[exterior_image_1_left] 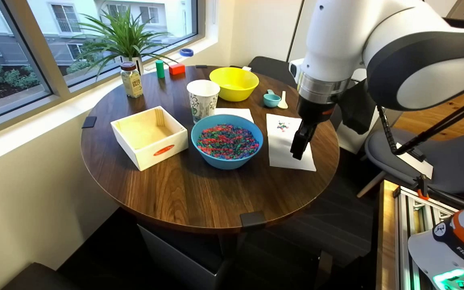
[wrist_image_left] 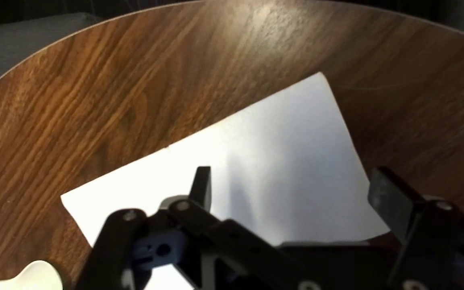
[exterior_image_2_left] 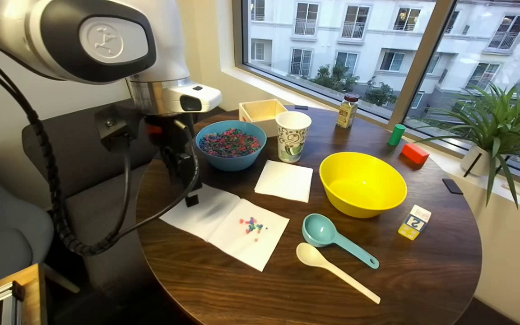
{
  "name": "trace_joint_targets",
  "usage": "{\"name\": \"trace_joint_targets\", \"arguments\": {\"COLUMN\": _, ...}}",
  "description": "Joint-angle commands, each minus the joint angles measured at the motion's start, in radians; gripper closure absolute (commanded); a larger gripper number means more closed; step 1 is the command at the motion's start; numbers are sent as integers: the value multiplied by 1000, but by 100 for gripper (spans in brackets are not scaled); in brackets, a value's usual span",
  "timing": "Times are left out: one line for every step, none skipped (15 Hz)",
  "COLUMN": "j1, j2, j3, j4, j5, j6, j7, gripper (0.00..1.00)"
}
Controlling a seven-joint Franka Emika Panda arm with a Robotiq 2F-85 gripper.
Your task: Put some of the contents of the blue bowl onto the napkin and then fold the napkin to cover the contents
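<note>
The napkin (exterior_image_1_left: 282, 155) lies unfolded with a centre crease near the table's edge, also in an exterior view (exterior_image_2_left: 230, 237) and the wrist view (wrist_image_left: 288, 133). A small pile of the multicoloured contents (exterior_image_2_left: 252, 225) sits on one half, also in an exterior view (exterior_image_1_left: 282, 126); the wrist view does not show it. The blue bowl (exterior_image_1_left: 227, 163) (exterior_image_2_left: 230, 164) beside the napkin holds the rest of the contents (exterior_image_1_left: 228, 141). My gripper (wrist_image_left: 290, 187) is open and empty, pointing down above the napkin's bare half, in both exterior views (exterior_image_1_left: 297, 154) (exterior_image_2_left: 192, 200). One finger is over the napkin, one by its edge.
A second folded napkin (exterior_image_2_left: 285, 180), a paper cup (exterior_image_2_left: 291, 142) and a yellow bowl (exterior_image_2_left: 357, 208) stand near the blue bowl. A teal scoop (exterior_image_2_left: 318, 230) and a cream spoon (exterior_image_2_left: 312, 256) lie beside the napkin. A wooden box (exterior_image_1_left: 155, 155) stands beyond the blue bowl.
</note>
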Motion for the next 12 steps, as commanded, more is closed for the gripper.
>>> {"name": "trace_joint_targets", "arguments": {"j1": 12, "j2": -8, "j3": 15, "j4": -43, "j5": -48, "j6": 7, "j7": -21, "gripper": 0}}
{"name": "trace_joint_targets", "arguments": {"j1": 15, "j2": -5, "j3": 15, "j4": -47, "j5": -52, "j6": 9, "j7": -28, "gripper": 0}}
{"name": "trace_joint_targets", "arguments": {"j1": 15, "j2": -4, "j3": 15, "j4": -51, "j5": -56, "j6": 10, "j7": -35, "gripper": 0}}
{"name": "trace_joint_targets", "arguments": {"j1": 16, "j2": -2, "j3": 15, "j4": -53, "j5": -60, "j6": 10, "j7": -39, "gripper": 0}}
{"name": "trace_joint_targets", "arguments": {"j1": 16, "j2": 0, "j3": 13, "j4": -54, "j5": -61, "j6": 13, "j7": -46, "gripper": 6}}
{"name": "trace_joint_targets", "arguments": {"j1": 17, "j2": 3, "j3": 13, "j4": -54, "j5": -63, "j6": 14, "j7": -53, "gripper": 18}}
{"name": "trace_joint_targets", "arguments": {"j1": 17, "j2": 6, "j3": 12, "j4": -53, "j5": -63, "j6": 15, "j7": -59, "gripper": 32}}
{"name": "trace_joint_targets", "arguments": {"j1": 17, "j2": 8, "j3": 11, "j4": -52, "j5": -63, "j6": 15, "j7": -64, "gripper": 42}}
{"name": "trace_joint_targets", "arguments": {"j1": 17, "j2": 10, "j3": 11, "j4": -51, "j5": -64, "j6": 15, "j7": -71, "gripper": 50}}
{"name": "trace_joint_targets", "arguments": {"j1": 17, "j2": 12, "j3": 11, "j4": -50, "j5": -64, "j6": 15, "j7": -76, "gripper": 55}}
{"name": "trace_joint_targets", "arguments": {"j1": 17, "j2": 14, "j3": 10, "j4": -49, "j5": -64, "j6": 14, "j7": -82, "gripper": 42}}
{"name": "trace_joint_targets", "arguments": {"j1": 18, "j2": 16, "j3": 10, "j4": -48, "j5": -63, "j6": 14, "j7": -86, "gripper": 19}}
